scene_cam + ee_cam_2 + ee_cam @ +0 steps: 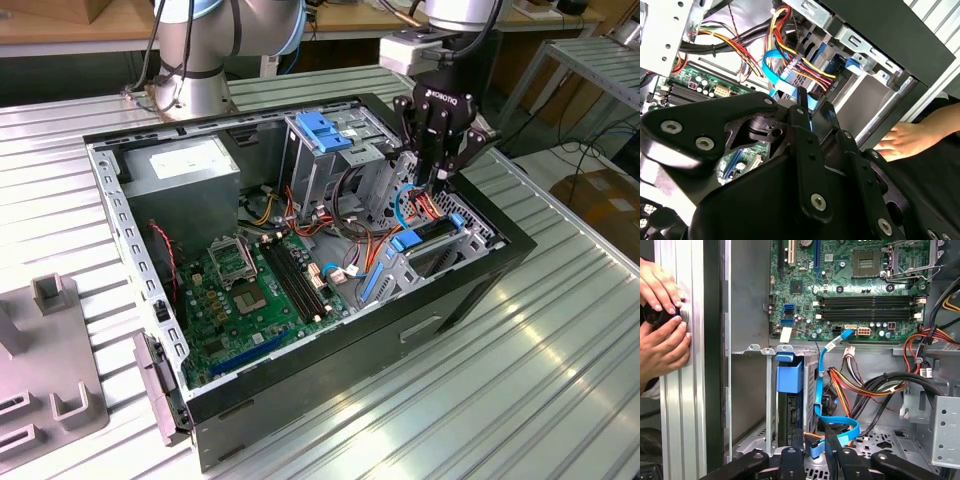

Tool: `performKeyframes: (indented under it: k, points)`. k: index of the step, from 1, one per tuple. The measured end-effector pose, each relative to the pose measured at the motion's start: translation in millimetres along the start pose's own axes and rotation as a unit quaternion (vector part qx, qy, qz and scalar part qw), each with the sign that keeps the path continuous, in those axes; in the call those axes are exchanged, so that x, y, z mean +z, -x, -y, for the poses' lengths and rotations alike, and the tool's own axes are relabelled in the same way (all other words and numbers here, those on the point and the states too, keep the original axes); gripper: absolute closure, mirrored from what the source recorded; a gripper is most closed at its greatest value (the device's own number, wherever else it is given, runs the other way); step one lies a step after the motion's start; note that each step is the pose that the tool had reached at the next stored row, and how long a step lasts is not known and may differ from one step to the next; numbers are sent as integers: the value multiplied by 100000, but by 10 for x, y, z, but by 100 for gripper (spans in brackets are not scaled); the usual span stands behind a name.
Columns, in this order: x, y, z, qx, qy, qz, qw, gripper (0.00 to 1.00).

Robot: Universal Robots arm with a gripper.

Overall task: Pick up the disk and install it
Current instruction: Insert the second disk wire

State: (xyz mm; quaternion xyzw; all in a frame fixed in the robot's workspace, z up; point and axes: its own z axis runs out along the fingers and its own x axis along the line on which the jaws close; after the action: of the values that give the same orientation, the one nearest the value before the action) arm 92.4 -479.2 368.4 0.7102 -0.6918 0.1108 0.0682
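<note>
Shiny grey ribbed metal bench (pixel 560 380), with an open computer case (pixel 330 370) lying flat on it. Grey block stand (pixel 50 360) at 8 o'clock on the bench in the exterior view. Cardboard box (pixel 600 195) at 3 o'clock, wooden desks far back at 12. Pincer (pixel 441 180) hanging low over the drive bay at the case's 3 o'clock side. Part open; cannot tell if holding anything. Disk (pixel 435 232) standing on edge in its slot, just under the pincer. A person's hands (pixel 662 315) on the bench edge.
</note>
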Motion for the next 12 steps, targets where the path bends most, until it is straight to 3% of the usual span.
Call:
performKeyframes:
  k: [4,6,8,12]
  points:
    - [25,17,3,-6,2,-38,100000,69]
    - [37,20,7,-18,8,-233,100000,70]
    - [48,23,10,-32,10,-476,99999,83]
    - [57,6,11,-29,6,-376,99999,84]
